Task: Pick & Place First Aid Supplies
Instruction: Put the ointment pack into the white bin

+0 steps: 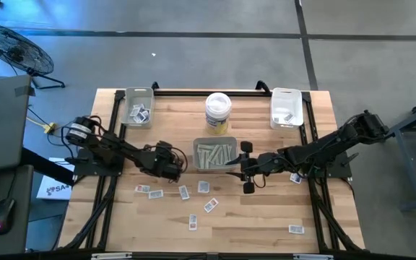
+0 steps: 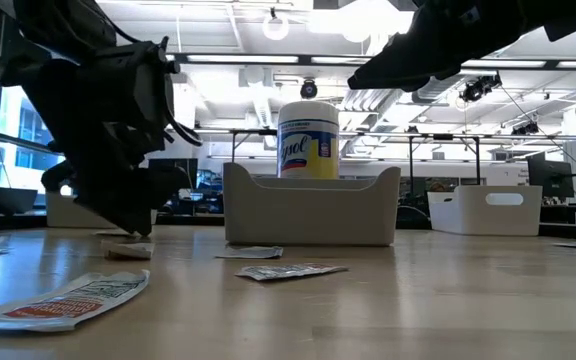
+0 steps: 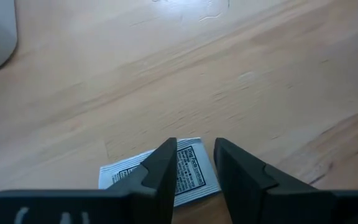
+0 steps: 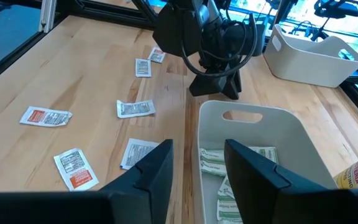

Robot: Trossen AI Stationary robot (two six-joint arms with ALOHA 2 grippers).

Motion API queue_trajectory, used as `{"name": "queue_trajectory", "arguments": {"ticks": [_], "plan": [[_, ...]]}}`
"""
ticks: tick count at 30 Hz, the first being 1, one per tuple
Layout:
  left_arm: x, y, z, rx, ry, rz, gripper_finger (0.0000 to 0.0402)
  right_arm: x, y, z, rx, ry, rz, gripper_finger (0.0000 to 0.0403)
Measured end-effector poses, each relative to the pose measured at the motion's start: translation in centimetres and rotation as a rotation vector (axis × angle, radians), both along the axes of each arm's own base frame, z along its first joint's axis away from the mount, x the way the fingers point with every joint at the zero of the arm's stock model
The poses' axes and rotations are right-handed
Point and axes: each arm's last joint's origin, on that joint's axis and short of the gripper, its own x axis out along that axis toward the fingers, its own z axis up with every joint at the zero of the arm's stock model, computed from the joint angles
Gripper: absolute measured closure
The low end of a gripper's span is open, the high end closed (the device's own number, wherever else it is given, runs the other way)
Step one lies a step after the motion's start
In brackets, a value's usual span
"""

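Small white square packets with dark or red print lie scattered on the wooden table (image 1: pixel 184 192) (image 4: pixel 73 167). Long pale strips lie in the grey tray (image 1: pixel 215 154) (image 4: pixel 213 158). My left gripper (image 1: pixel 178 165) (image 3: pixel 194 146) is down at the table, left of the grey tray. Its fingers are narrowly open over one white packet with dark print (image 3: pixel 123 174) (image 2: pixel 128 250), which lies flat. My right gripper (image 1: pixel 240 167) (image 4: pixel 197 146) is open and empty, raised above the tray's near-right corner. My left gripper comes from above at the edge of the white packet (image 3: pixel 191 171), which shows in the gap between the two fingers and lies flat on the table. I cannot tell whether the fingertips touch it.
A tall white tub with a yellow label (image 1: pixel 218 112) (image 2: pixel 308 140) stands behind the grey tray. White trays sit at the far left (image 1: pixel 139 107) and far right (image 1: pixel 286 107) corners. More packets lie near the front (image 1: pixel 193 222) and right (image 1: pixel 296 229).
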Motion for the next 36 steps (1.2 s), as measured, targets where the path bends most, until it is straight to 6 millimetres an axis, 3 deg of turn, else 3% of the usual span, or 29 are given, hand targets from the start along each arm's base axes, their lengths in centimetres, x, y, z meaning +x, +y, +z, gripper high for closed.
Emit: {"name": "queue_trajectory", "arguments": {"ticks": [4, 13, 22, 30, 36], "plan": [[-0.6, 0.1, -0.5, -0.005, 0.000, 0.021, 0.0307, 0.0, 0.0, 0.0, 0.000, 0.000, 0.000, 0.0265], [-0.8, 0.2, -0.9, 0.012, -0.002, 0.007, 0.0397, 0.0, 0.0, 0.0, 0.000, 0.000, 0.000, 0.0265], [-0.8, 0.2, -0.5, 0.019, 0.002, -0.019, 0.0401, 0.0, 0.0, 0.0, 0.000, 0.000, 0.001, 0.0265], [0.9, -0.5, 2.6, 0.024, -0.057, -0.129, 0.0401, 0.0, 0.0, 0.0, 0.000, 0.000, 0.001, 0.0265], [0.7, -0.5, 2.8, 0.046, -0.051, -0.105, 0.0401, 0.0, 0.0, -0.1, -0.002, 0.007, 0.001, 0.0265]]}}
